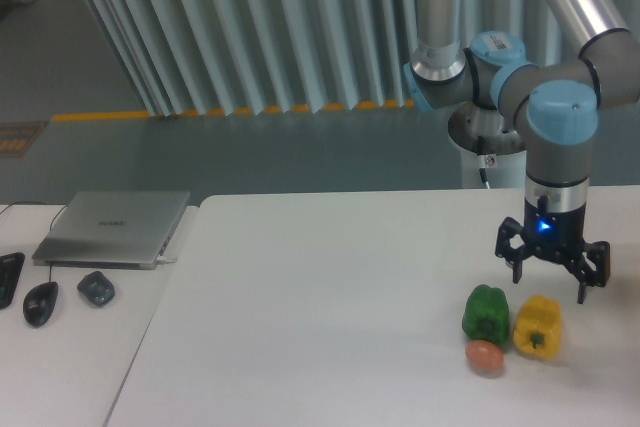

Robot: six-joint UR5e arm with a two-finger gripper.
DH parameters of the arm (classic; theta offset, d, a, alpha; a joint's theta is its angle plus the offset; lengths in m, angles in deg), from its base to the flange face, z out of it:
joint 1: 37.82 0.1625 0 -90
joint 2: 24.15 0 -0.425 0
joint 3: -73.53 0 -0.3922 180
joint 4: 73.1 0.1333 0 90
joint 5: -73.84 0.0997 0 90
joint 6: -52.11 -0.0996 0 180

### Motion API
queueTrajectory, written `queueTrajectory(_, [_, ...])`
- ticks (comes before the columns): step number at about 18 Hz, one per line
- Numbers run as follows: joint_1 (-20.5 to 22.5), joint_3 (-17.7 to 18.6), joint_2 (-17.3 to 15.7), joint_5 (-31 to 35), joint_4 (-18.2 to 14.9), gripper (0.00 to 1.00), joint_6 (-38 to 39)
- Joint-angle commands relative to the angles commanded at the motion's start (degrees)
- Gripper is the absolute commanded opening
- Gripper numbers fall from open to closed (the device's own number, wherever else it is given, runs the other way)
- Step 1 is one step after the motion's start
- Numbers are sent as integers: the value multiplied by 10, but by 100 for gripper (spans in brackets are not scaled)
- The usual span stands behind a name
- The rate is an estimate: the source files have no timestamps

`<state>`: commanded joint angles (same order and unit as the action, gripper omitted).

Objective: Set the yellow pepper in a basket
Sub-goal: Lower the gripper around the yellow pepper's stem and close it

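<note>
The yellow pepper point(537, 327) lies on the white table point(320, 307) at the right, its small green stem toward the front. A green pepper point(486, 314) sits touching it on its left, and a small orange-red round fruit point(484, 357) rests just in front of the two. My gripper point(550, 285) hangs directly above the yellow pepper, open, its fingers spread wide to left and right, with nothing between them. The fingertips are well above the pepper's top. No basket shows in this view.
A closed grey laptop point(113, 228) lies on the neighbouring table at the left, with a black mouse point(40, 303) and a small dark object point(96, 288) in front of it. The table's right edge runs out of frame close to the peppers.
</note>
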<state>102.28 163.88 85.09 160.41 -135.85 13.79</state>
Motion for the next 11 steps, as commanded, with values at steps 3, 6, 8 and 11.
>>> queueTrajectory(3, [1,0,15,-1,22,100,17])
queueTrajectory(6, [-5,0,30,-2,27,100,40])
queueTrajectory(8, [-5,3,33,-2,27,100,40])
queueTrajectory(11, [-11,6,39,-2,27,100,40])
